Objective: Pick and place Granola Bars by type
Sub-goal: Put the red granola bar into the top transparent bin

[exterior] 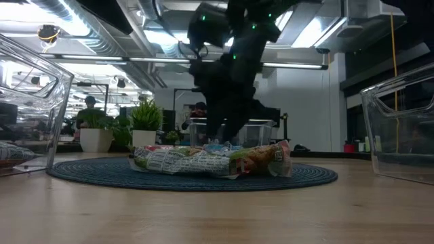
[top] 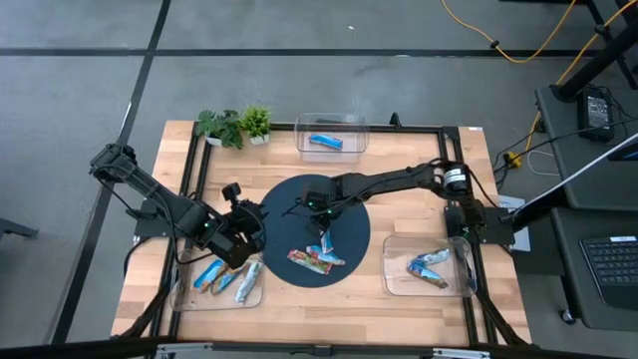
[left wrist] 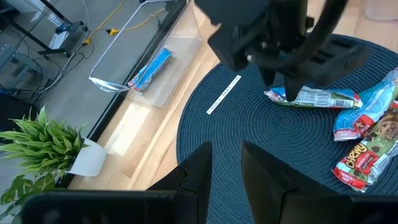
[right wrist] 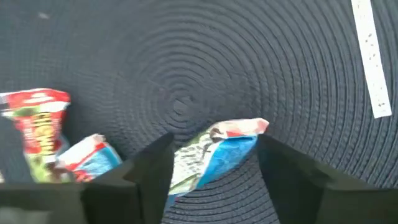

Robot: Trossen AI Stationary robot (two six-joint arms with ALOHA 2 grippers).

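Note:
Several granola bars lie flat in a cluster on the round dark mat (top: 344,214). One is blue and silver-white (right wrist: 217,152) (left wrist: 314,98). Beside it are a red-orange one (right wrist: 38,127) and another blue one (right wrist: 87,158). My right gripper (right wrist: 214,168) (top: 317,219) reaches over the mat's middle, pointing down and open. Its fingers stand on either side of the blue and silver-white bar, and I cannot tell whether they touch it. My left gripper (left wrist: 225,171) (top: 244,227) hovers nearly closed at the mat's left edge, holding nothing.
A clear bin at the near left (top: 227,281) holds several bars. The near right bin (top: 431,265) holds bars too, and the far bin (top: 329,140) holds one blue bar. A thin white strip (left wrist: 224,93) lies on the mat. Two potted plants (top: 234,125) stand at the far left.

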